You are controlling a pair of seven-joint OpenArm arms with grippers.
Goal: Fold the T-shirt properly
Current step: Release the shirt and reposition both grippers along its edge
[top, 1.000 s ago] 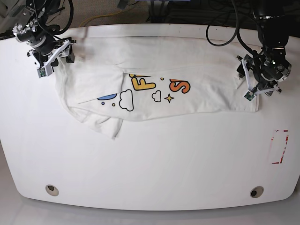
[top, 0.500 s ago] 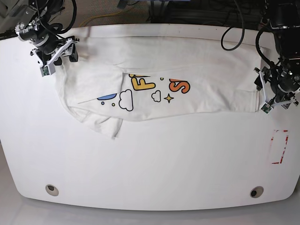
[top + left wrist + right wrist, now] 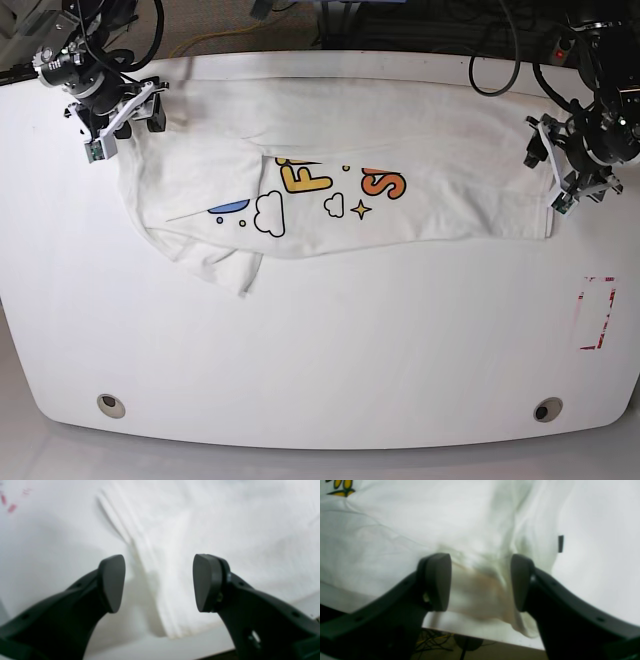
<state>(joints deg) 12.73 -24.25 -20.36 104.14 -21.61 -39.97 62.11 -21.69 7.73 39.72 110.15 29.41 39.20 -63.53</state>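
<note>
The white T-shirt lies flat across the back of the table, its orange and yellow letters, clouds and star facing up. One side is folded over and a sleeve is rumpled at the front left. My left gripper hovers open at the shirt's right edge. In the left wrist view its fingers straddle the layered hem without touching it. My right gripper stands open over the shirt's back left corner. In the right wrist view, bunched cloth lies below and between its fingers, close to the table's back edge.
A red-outlined rectangle is marked on the table at the right; its red dashes also show in the left wrist view. Two round holes sit near the front edge. Cables hang behind the table.
My left arm swung right off the shirt's end, then moved back along the right edge. My right arm barely moved. Both grippers stayed open.
</note>
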